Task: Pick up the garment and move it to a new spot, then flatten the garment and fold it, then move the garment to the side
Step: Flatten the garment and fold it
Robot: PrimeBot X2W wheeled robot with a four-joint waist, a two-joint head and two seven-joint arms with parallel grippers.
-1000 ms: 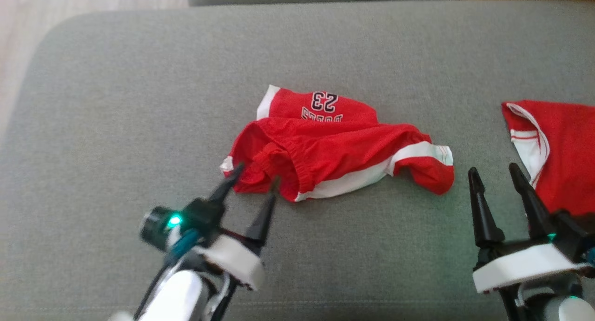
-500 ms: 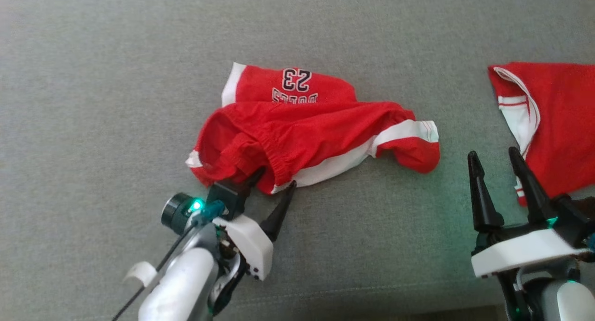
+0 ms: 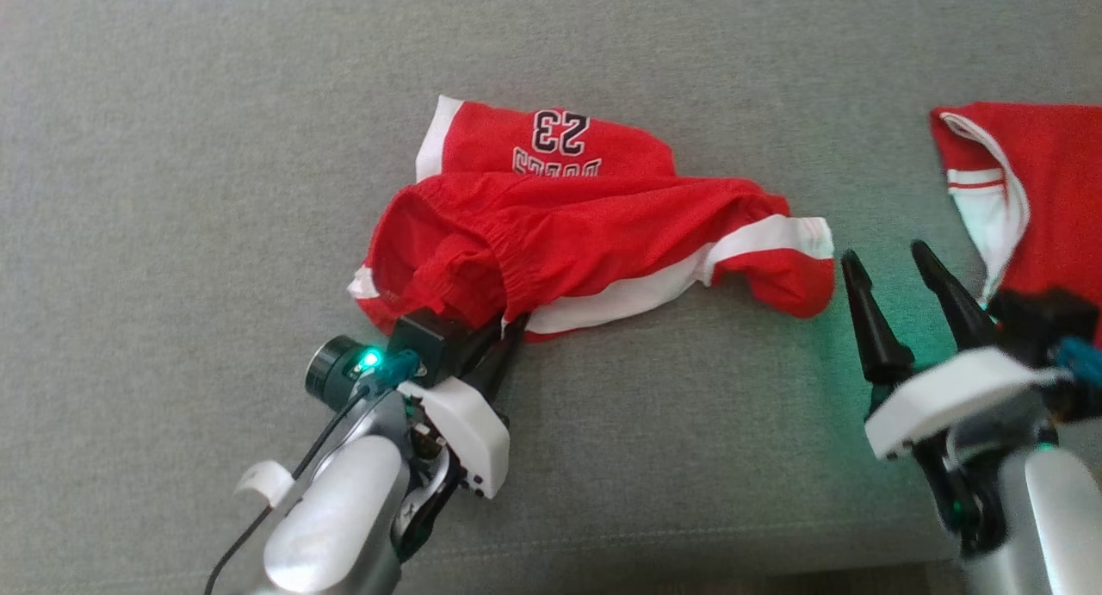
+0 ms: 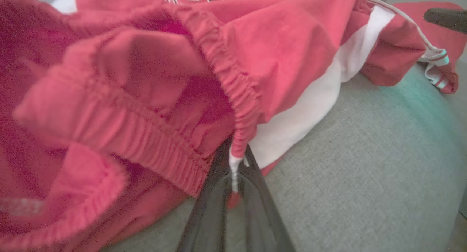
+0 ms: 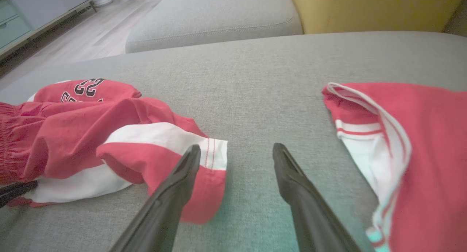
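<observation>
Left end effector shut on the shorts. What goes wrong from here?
1. The left end effector pinches only a thin edge of the shorts at its tips; it may slip on lifting.
2. The shorts lie crumpled; a one-point lift may leave them bunched.
3. The open right end effector sits beside a second red garment and might snag it.
</observation>
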